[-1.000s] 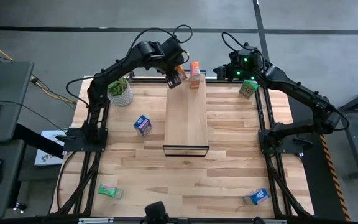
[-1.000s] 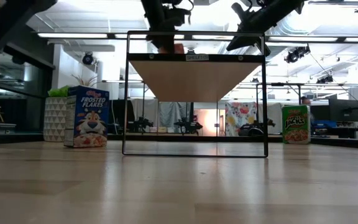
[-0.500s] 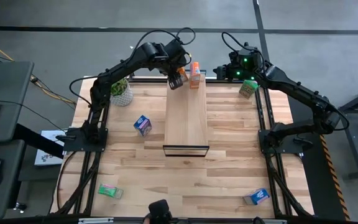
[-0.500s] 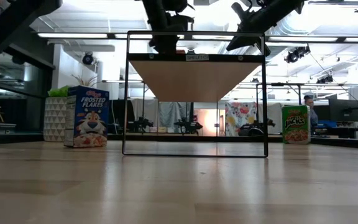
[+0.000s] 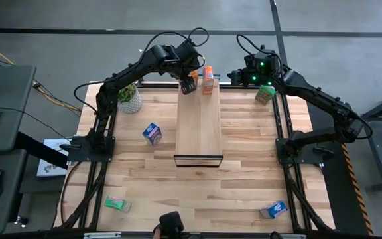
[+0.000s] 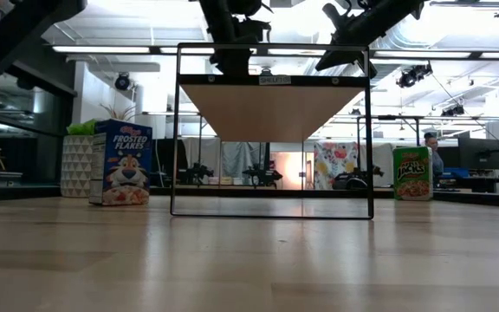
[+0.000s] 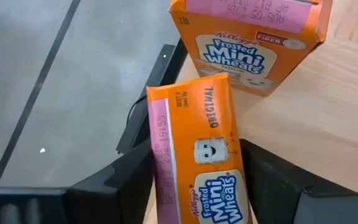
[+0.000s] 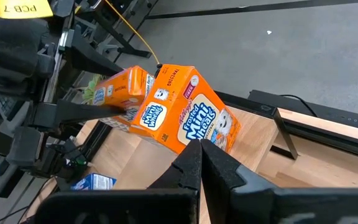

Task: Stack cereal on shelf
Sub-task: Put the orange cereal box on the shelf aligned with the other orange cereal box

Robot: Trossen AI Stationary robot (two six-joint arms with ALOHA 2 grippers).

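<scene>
The high view showed six cereal boxes: two orange ones, the first orange box [image 5: 208,79] and the second orange box [image 5: 193,81], at the upper middle of the frame; two blue, the blue box [image 5: 152,133] left of centre and the second blue box [image 5: 273,210] at lower right; two green, the green box [image 5: 265,94] at upper right and the second green box [image 5: 117,204] at lower left. There was one shelf [image 5: 199,126], one potted plant [image 5: 128,98] and one counter [image 5: 244,172]. Two arms carried two claws, the left claw [image 5: 189,85] and the right claw [image 5: 235,76].
</scene>
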